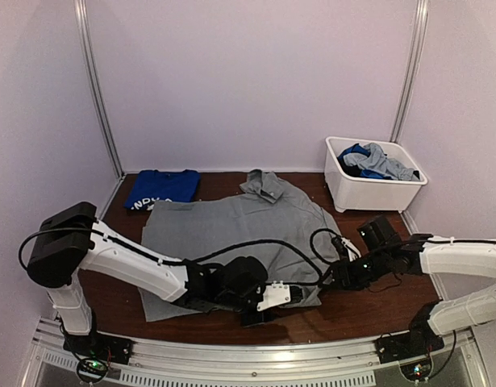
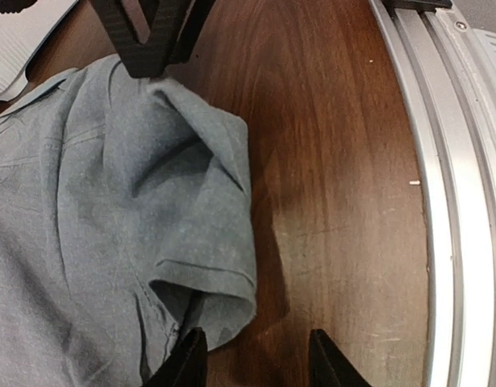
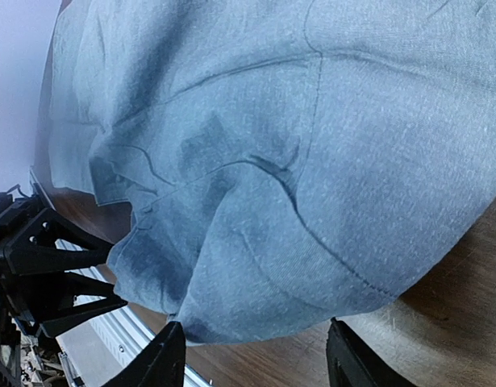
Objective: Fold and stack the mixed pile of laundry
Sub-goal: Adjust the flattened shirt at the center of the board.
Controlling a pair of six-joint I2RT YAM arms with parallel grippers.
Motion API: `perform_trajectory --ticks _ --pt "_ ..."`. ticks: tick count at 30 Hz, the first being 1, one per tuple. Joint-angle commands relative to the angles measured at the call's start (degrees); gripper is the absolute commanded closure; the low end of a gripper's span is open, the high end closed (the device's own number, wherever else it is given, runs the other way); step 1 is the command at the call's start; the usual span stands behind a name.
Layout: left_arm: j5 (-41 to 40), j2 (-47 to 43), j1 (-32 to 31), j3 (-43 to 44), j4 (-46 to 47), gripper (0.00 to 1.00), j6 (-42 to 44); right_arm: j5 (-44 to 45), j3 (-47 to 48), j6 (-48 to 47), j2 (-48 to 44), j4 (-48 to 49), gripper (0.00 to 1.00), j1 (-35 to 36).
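The grey shirt (image 1: 231, 230) lies spread across the middle of the tabletop (image 1: 360, 314), collar toward the far side. A folded blue garment (image 1: 161, 189) sits beyond its far left corner, and more blue and grey cloth is in the white bin (image 1: 368, 193) at the far right. You have both claws low at the shirt's near right corner, close to each other. The left claw (image 2: 260, 367) stands wide, its gap over bare wood and only one finger touching the hem of the rumpled sleeve (image 2: 207, 266). The right claw (image 3: 256, 359) is wide too, with the rounded cloth edge just ahead of its gap, not yet inside. Nothing is held. My reading is that you are about to take this sleeve and fold it in over the body — so get cloth properly between the fingers first. Slide the left claw sideways onto the sleeve until the hem sits deep in the gap, then close; a pinch on the very edge will likely slip once you lift. The cloth here is bunched, so a thick grab may drag the body along. Keep the two claws far enough apart that they don't knock together, lift only a little, and lay the sleeve flat — the metal rail (image 2: 457, 201) is near, so work away from it.
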Motion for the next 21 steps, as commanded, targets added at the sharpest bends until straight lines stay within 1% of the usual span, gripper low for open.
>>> perform_trajectory --ticks 1,5,10,11,12,14,15,17,21 --pt "-3.35 3.14 -0.30 3.63 2.92 0.57 3.64 2.43 1.18 0.93 2.82 3.96 0.40 -0.16" --pt "-6.24 5.56 -0.29 4.86 2.40 0.61 5.26 3.72 1.09 1.17 3.45 4.80 0.42 -1.25" --pt "-9.29 6.61 -0.28 5.01 1.79 0.70 6.75 5.24 1.42 1.12 2.91 4.93 0.51 -3.46" --pt "-9.94 6.52 -0.29 4.87 1.75 0.73 7.02 5.26 1.46 0.91 2.89 4.86 0.55 -3.87" --pt "-10.36 6.39 -0.29 4.75 1.77 0.78 7.14 5.37 1.44 0.81 2.82 4.88 0.60 -4.15" --pt "-9.60 5.62 -0.34 5.33 0.35 0.93 7.42 5.08 1.37 0.71 2.55 5.20 0.72 -4.65" --pt "-8.99 4.78 -0.40 5.87 -0.89 1.00 7.25 4.90 1.58 0.60 2.29 4.85 0.82 -4.83" --pt "-7.06 1.41 -0.94 5.88 -2.03 1.00 6.74 5.37 2.08 0.16 1.51 3.62 1.00 -5.31" --pt "-0.48 -6.96 -1.08 5.94 -4.00 1.00 3.01 8.13 3.97 -0.86 -1.98 -0.04 1.00 -7.01"
